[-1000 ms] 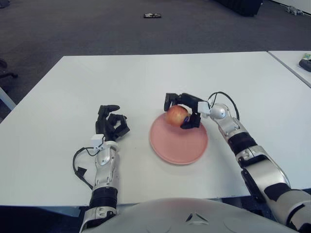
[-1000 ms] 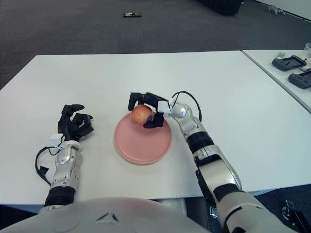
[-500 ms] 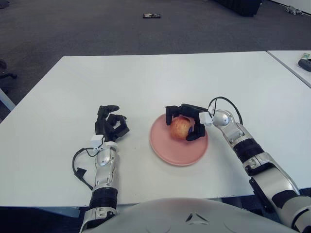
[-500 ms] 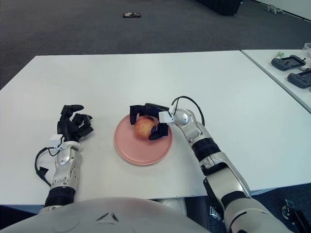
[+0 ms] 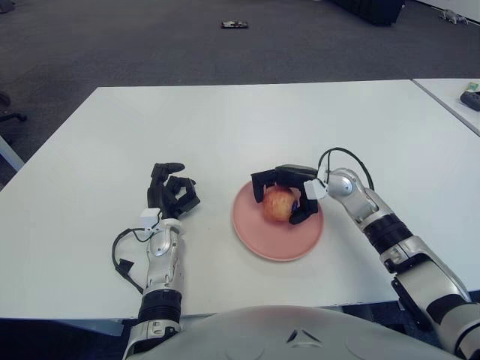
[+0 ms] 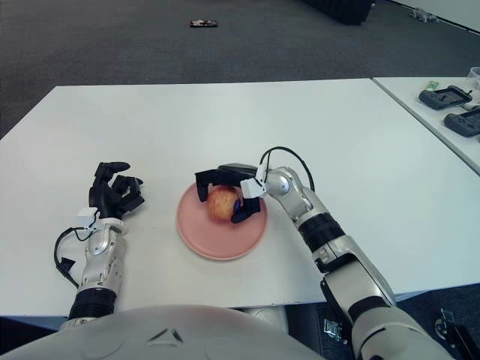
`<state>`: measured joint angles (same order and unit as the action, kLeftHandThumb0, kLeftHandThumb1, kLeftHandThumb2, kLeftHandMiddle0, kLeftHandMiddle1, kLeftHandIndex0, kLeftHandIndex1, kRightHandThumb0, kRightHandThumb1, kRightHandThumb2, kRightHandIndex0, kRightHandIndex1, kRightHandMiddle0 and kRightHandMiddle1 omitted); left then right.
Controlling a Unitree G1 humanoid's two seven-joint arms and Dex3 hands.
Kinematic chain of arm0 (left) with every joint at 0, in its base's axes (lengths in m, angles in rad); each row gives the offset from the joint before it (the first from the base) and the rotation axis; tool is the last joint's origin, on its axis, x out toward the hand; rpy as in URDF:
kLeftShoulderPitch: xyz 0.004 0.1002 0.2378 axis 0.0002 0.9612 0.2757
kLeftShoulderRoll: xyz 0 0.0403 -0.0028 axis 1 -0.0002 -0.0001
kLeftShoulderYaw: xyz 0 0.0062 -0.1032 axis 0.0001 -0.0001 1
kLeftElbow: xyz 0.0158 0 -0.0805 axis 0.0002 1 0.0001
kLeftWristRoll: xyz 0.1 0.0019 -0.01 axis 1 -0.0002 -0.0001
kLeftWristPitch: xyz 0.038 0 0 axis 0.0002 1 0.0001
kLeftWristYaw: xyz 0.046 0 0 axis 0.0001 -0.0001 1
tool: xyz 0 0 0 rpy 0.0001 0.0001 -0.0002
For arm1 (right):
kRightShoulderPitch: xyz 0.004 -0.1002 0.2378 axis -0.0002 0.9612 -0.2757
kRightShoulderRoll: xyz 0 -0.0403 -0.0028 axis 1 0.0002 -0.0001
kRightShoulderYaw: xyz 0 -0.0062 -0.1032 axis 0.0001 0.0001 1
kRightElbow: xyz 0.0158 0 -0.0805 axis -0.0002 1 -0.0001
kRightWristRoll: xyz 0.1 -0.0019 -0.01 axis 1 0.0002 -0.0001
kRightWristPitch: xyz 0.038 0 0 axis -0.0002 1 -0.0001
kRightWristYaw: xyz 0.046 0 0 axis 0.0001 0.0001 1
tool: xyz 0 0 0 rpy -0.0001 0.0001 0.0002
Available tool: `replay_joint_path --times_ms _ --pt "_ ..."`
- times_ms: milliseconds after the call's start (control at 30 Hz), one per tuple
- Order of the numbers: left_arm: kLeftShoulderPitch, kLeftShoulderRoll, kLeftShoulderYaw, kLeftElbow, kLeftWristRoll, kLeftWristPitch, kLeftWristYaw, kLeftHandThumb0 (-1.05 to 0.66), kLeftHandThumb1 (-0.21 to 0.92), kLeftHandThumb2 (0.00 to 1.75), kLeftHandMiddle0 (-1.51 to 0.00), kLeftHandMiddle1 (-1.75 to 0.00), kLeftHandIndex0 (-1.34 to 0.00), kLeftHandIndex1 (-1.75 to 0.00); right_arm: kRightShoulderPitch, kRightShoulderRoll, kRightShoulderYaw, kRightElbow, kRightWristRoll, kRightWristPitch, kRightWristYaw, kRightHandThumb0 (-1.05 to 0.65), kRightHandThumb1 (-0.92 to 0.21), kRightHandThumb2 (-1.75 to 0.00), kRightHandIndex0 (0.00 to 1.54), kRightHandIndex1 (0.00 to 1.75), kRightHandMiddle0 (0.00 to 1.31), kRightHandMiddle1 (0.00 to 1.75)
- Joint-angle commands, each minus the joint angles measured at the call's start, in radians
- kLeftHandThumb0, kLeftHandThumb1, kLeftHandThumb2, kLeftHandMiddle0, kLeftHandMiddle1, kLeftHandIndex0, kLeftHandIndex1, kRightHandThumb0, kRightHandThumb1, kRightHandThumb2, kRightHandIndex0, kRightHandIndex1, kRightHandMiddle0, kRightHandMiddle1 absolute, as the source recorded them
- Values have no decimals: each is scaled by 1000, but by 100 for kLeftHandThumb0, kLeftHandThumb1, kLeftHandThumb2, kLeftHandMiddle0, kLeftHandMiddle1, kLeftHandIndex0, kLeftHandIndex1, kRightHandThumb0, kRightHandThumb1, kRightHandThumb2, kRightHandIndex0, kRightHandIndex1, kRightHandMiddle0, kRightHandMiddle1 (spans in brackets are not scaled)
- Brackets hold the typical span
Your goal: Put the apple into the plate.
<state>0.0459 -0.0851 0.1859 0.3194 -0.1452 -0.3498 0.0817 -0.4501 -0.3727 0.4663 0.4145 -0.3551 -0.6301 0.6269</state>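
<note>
I see the round red-and-yellow apple (image 5: 278,203) with its smooth, slightly glossy skin sitting over the far half of the flat, round, matte pink plate (image 5: 277,244). My right robot hand (image 5: 285,193) is wrapped around it: the black, jointed plastic fingers (image 5: 261,182) curl over the apple's top and left side, and the thumb presses in from the right, so the fruit is gripped. I cannot tell whether the apple's underside is touching the plate. The forearm behind that hand is smooth silver metal with black bands, and a thin black cable (image 5: 341,154) loops up above the wrist.

My left robot hand (image 5: 171,192) shows to the left of the plate, well apart from it, with its black fingers loosely bent and nothing in them. Its silver forearm carries a small white tag (image 5: 151,218) and a black cable loop at the wrist.

The tabletop (image 5: 225,120) is a plain white rectangle, smooth and matte, with clean straight edges. A second white tabletop (image 6: 450,142) stands to the right with a narrow gap between the two; on it I see two dark handheld controllers (image 6: 452,109). The floor (image 5: 112,45) is dark grey carpet with a fine, even texture, and a small dark flat object (image 5: 235,24) lies on it beyond the far edge of the tabletop.
</note>
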Motion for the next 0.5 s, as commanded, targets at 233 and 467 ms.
replay_joint_path --times_ms 233,467 --pt "18 -8 5 25 -8 35 2 -1 34 130 -58 -175 -41 -171 10 -74 20 -32 -152 -85 -105 -1 -24 -138 67 174 49 165" --pt "18 -7 3 28 -2 31 3 -1 33 130 -58 -175 -42 -169 21 -71 19 -44 -166 -85 -152 -28 -36 -107 12 140 13 151"
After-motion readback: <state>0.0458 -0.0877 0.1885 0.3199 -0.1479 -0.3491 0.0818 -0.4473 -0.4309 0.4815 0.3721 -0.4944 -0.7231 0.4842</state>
